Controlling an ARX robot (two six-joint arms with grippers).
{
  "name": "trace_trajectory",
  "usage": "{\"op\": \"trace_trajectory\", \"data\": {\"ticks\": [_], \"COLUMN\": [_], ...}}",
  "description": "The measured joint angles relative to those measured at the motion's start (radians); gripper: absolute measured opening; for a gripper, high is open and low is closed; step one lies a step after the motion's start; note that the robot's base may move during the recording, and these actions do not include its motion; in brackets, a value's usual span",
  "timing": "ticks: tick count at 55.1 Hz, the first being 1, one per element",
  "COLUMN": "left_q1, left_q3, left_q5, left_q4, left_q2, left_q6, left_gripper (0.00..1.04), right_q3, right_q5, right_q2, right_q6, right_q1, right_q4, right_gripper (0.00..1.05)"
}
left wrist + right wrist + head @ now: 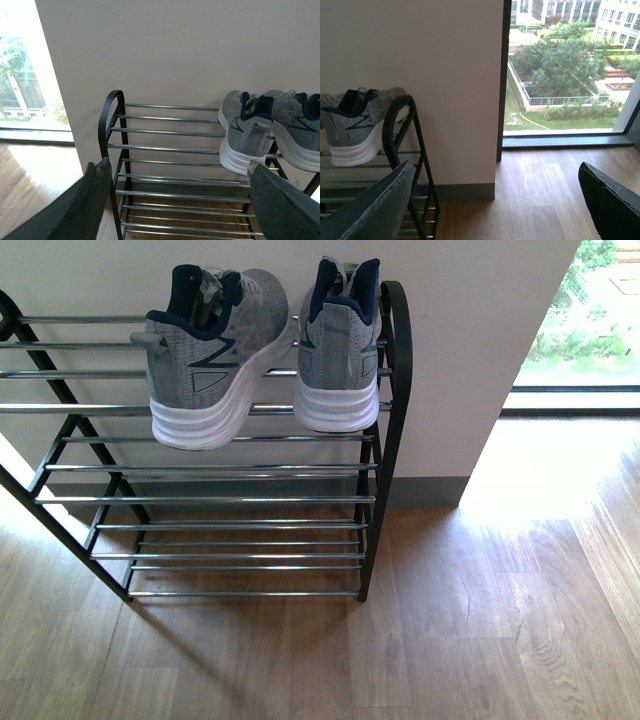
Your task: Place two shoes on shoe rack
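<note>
Two grey knit shoes with thick white soles rest on the top tier of the shoe rack (385, 440), heels outward: one shoe (205, 360) to the left, the other shoe (338, 350) by the rack's right arched end. The left wrist view shows both shoes (247, 132) at one end of the shoe rack (111, 120). My left gripper (177, 172) is open, back from the rack, nothing between its fingers. My right gripper (497, 172) is open too, over bare floor beside the shoe rack (402, 125), with one shoe (355, 127) in view. Neither gripper shows in the front view.
The rack stands against a white wall (460, 360) with a grey skirting. Wooden floor (480, 620) spreads in front and to the right. A floor-length window (560, 75) lies right of the wall corner. The rack's lower tiers (240, 530) hold nothing.
</note>
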Motion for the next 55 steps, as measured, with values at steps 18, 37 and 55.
{"op": "trace_trajectory", "data": {"ticks": [18,37,55], "left_q1": [0.000,0.000,0.000], "left_q3": [0.000,0.000,0.000], "left_q5": [0.000,0.000,0.002], "left_q4": [0.000,0.000,0.000], "left_q2": [0.000,0.000,0.000], "left_q6": [0.002,0.002,0.002], "left_gripper": [0.95,0.95,0.95], "right_q3": [0.000,0.000,0.000], "right_q5": [0.000,0.000,0.001], "right_q2": [0.000,0.000,0.000], "right_q6": [0.000,0.000,0.000], "right_q1": [0.000,0.000,0.000], "right_q4": [0.000,0.000,0.000], "right_gripper": [0.96,0.96,0.96]}}
